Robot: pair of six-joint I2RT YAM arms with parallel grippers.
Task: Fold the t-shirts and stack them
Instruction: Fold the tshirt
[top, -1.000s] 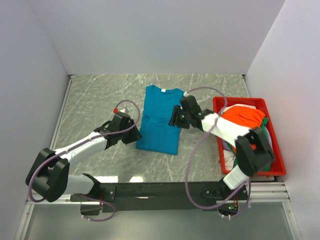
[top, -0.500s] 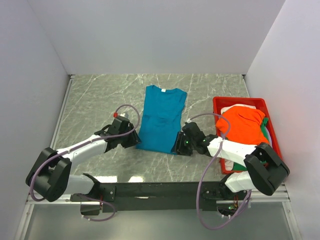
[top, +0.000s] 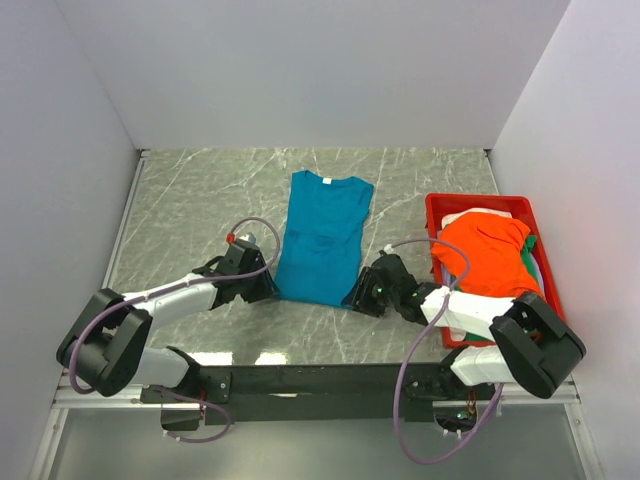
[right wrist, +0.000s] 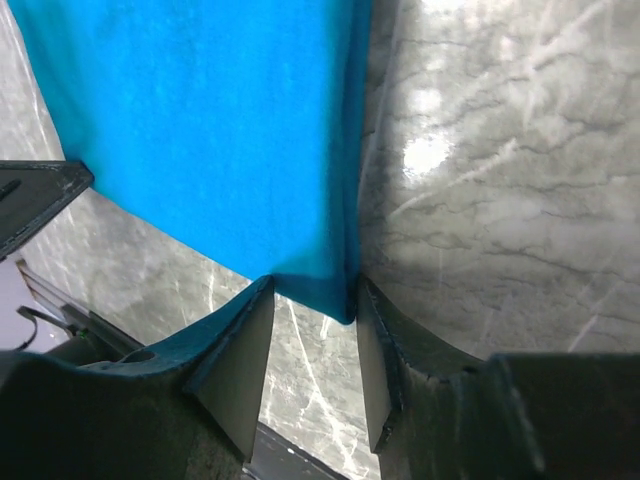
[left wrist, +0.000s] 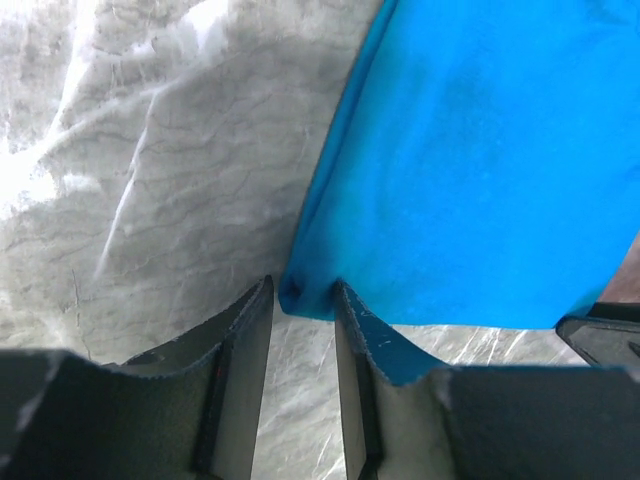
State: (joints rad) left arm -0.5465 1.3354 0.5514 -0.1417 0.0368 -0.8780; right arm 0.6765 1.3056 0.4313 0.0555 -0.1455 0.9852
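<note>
The teal t-shirt (top: 322, 240) lies flat on the grey marbled table (top: 190, 200), folded into a long narrow strip with its white neck label (top: 325, 180) at the far end and its bottom hem towards the arms. The left gripper (top: 263, 289) sits low at the hem's left corner. In the left wrist view its jaws stand a narrow way apart with that corner between them, the cloth reaching in but not pinched flat. The right gripper (top: 361, 297) is at the hem's right corner; in the right wrist view its jaws straddle the corner a little wider, and the blue cloth fills most of the gap. Each wrist view catches a dark edge of the other gripper across the hem. To the right, well apart from the teal shirt, a red bin (top: 480, 199) holds an orange t-shirt (top: 485, 255) heaped on top, with a white one (top: 472, 216) showing behind it and a sliver of green (top: 528, 243) at its far side. The right arm's white forearm (top: 470, 310) lies across the bin's near left part and hides it, and its purple cable (top: 418, 243) arcs over the bin's left wall. The left arm's purple cable (top: 256, 222) loops above the table just beside the shirt's left edge.
</note>
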